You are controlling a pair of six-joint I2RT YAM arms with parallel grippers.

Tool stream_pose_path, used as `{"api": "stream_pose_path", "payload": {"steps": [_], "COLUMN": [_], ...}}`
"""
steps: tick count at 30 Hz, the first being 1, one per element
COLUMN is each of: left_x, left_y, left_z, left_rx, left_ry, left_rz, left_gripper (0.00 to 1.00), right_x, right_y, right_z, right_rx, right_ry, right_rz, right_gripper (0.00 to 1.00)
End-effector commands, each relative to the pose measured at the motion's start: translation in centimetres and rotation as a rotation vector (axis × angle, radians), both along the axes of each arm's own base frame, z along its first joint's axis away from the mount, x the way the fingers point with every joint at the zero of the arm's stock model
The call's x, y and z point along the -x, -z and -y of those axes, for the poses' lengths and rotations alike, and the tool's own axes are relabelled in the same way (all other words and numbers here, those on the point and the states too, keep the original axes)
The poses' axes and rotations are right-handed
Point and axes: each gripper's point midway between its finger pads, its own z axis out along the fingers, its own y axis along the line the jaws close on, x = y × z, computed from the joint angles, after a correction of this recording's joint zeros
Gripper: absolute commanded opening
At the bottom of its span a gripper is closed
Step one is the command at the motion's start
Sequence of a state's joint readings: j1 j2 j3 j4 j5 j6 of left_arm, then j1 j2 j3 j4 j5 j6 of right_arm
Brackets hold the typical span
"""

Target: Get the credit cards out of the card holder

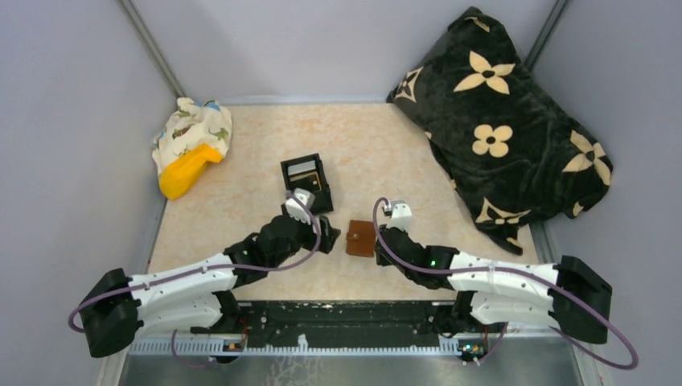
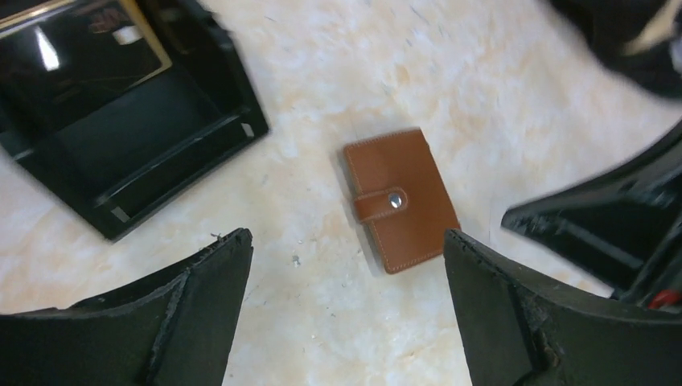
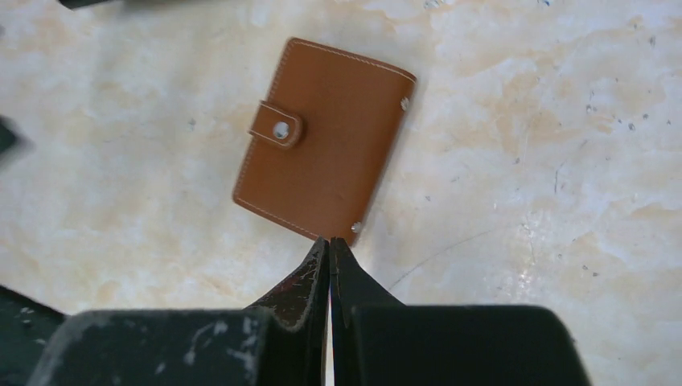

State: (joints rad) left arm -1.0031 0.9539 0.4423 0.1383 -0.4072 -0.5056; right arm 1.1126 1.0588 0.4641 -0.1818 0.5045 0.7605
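The card holder [image 1: 361,238] is a brown leather wallet lying flat and closed on the table between my two grippers, its tab snapped shut. No cards show. In the left wrist view the card holder [image 2: 400,199] lies just ahead of my left gripper [image 2: 346,237], which is open wide and empty, its right finger [image 2: 482,281] close to the holder's near corner. In the right wrist view my right gripper [image 3: 330,241] is shut with nothing between its fingers, its tips at the near edge of the card holder [image 3: 326,141]. In the top view the left gripper [image 1: 328,241] and right gripper [image 1: 380,238] flank the holder.
A black open box [image 1: 306,181] stands behind the left gripper; it also shows in the left wrist view [image 2: 121,104]. A black flowered cushion [image 1: 507,121] fills the back right. A patterned cloth with a yellow object [image 1: 191,149] lies at the back left.
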Motion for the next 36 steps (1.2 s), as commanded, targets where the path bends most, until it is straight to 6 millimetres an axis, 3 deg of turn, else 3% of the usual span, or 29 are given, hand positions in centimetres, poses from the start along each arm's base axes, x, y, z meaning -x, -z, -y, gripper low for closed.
{"api": "stream_pose_path", "payload": {"steps": [1, 6, 12, 17, 20, 24, 36], "left_x": [1.5, 2.1, 1.3, 1.4, 1.0, 0.3, -1.1], "left_y": [-1.4, -0.7, 0.6, 1.7, 2.2, 2.3, 6.2], "left_z": [5.5, 8.5, 8.4, 8.5, 8.3, 7.9, 9.2], "left_rx": [-0.086, -0.108, -0.097, -0.084, -0.055, -0.020, -0.053], "left_ry": [0.412, 0.694, 0.845, 0.955, 0.965, 0.936, 0.990], "left_rz": [0.200, 0.316, 0.390, 0.419, 0.408, 0.496, 0.405], "left_gripper": [0.93, 0.93, 0.96, 0.93, 0.88, 0.91, 0.85], "right_x": [-0.7, -1.0, -1.3, -1.8, -1.9, -2.0, -1.7], "right_y": [-2.8, -2.4, -1.7, -1.7, -1.4, -0.3, 1.9], "right_z": [-0.7, -2.0, -4.2, -5.6, -5.9, -5.9, -5.5], "right_rx": [-0.044, -0.033, -0.078, -0.104, -0.124, -0.133, -0.146], "right_ry": [-0.029, -0.056, -0.086, -0.110, -0.115, -0.116, -0.106], "right_rz": [0.062, 0.052, 0.045, 0.049, 0.042, 0.021, -0.023], "right_gripper": [0.00, 0.00, 0.00, 0.00, 0.00, 0.00, 0.00]}}
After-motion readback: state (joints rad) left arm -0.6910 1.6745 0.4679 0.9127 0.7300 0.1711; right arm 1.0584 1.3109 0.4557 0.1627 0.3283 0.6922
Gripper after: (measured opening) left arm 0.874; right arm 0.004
